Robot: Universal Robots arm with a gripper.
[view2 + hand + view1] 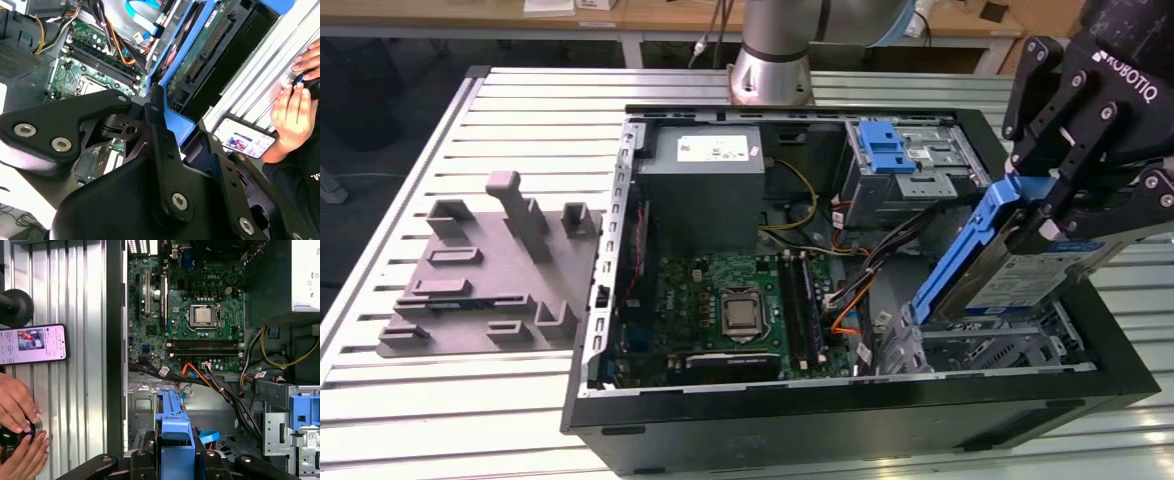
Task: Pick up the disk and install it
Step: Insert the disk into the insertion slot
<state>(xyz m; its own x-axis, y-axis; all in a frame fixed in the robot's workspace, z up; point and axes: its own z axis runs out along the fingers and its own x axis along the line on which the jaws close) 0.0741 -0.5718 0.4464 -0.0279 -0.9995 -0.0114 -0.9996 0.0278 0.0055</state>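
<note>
- Gripper (1051, 215) is clamped on the upper end of the disk (1014, 285). The disk hangs tilted below the fingers, its lower end at the mouth of the drive cage (987, 345).
- Risk: pushed down askew, the blue side rail (958, 255) could jam on the cage wall.
- Risk: the cable bundle (861, 300) lies just beside the disk's lower end and could get pinched or snagged.
- Risk: the grip is at one end only, so a jam could twist the disk in the jaws.
</note>
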